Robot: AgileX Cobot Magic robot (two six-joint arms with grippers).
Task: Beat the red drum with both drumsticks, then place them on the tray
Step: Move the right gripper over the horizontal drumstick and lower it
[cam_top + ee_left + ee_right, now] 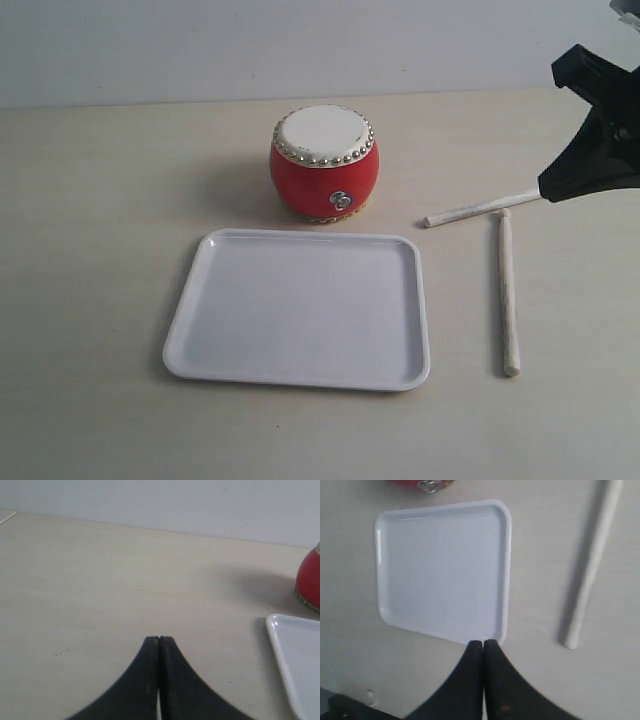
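We see the left gripper (159, 639) and right gripper (483, 642) both pressed together on nothing, the red drum (323, 163) just beyond the tray (300, 305), and both drumsticks (509, 295) lying beside the tray's right edge.

A broad table (100, 300) fills most of the exterior view. Its top is a pale cream with a faint, fine grain running side to side. Across the upper part of the frame it meets a plain wall (250, 45) of flat, light grey-blue. The light is soft and even, and the shadows on the tabletop are weak and blurred. A few tiny dark specks mark the surface at lower left of the left wrist view.
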